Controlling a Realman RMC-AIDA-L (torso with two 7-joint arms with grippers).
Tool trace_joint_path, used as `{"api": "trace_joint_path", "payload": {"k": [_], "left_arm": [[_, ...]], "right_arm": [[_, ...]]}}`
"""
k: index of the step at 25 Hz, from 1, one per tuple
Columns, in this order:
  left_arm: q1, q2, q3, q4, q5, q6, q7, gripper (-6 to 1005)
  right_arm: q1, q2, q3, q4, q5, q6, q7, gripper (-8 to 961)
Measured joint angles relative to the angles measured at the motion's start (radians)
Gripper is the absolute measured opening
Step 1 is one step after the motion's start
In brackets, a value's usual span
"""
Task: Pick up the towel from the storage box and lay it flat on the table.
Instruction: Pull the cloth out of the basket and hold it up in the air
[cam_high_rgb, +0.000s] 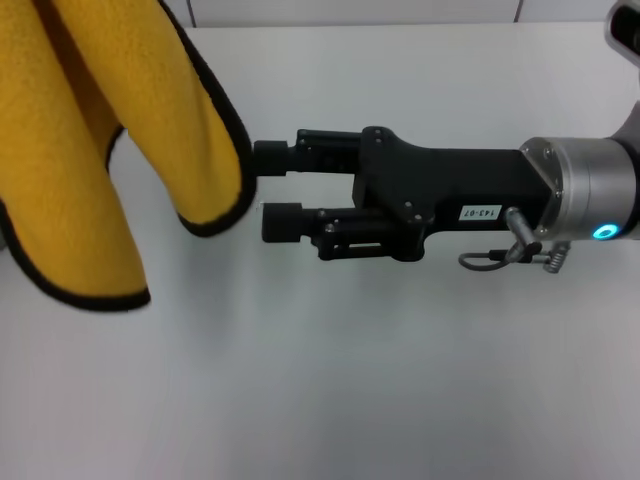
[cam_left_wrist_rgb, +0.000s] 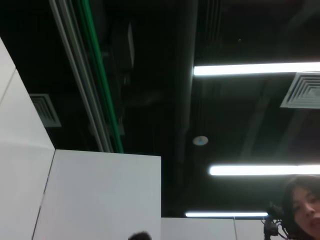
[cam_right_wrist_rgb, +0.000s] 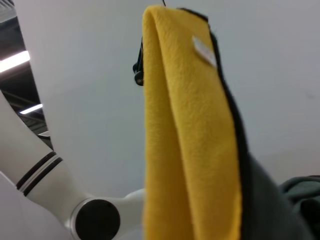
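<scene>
The towel (cam_high_rgb: 90, 150) is hanging in folds on the robot's left side, yellow face outward, black piped edge running round the loose lobes, drooping above the white bench (cam_high_rgb: 350, 400) rather than lying on it. What is holding it up is the left claw, only partly showing near the cloth's upper edge, its wrist camera pointing up at ceiling lights. The right claw (cam_high_rgb: 272, 190) is reaching in sideways from the right, its two black fingers spread apart with a clear gap, tips just at the nearest hanging lobe, nothing pinched. From the right wrist camera the cloth is filling the middle, a small white label (cam_right_wrist_rgb: 205, 52) near its upper edge and the dark reverse face peeking out along one side. This looks light, soft and floppy; it will sag and bunch wherever it is unsupported. The sensible hold, I'd judge, is on the piped hem at a free corner, so the cloth can be drawn out flat.
</scene>
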Motion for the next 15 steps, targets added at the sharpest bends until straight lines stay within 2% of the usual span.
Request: {"api": "trace_joint_path", "payload": {"k": [13, 15], "left_arm": [[-0.019, 0.002, 0.006, -0.005, 0.009, 0.000, 0.008, 16], [-0.021, 0.000, 0.006, -0.005, 0.013, 0.000, 0.008, 16]], "right_arm": [[0.000, -0.002, 0.022, -0.012, 0.009, -0.015, 0.005, 491], [0.001, -0.001, 0.022, -0.012, 0.009, -0.014, 0.005, 430]]}}
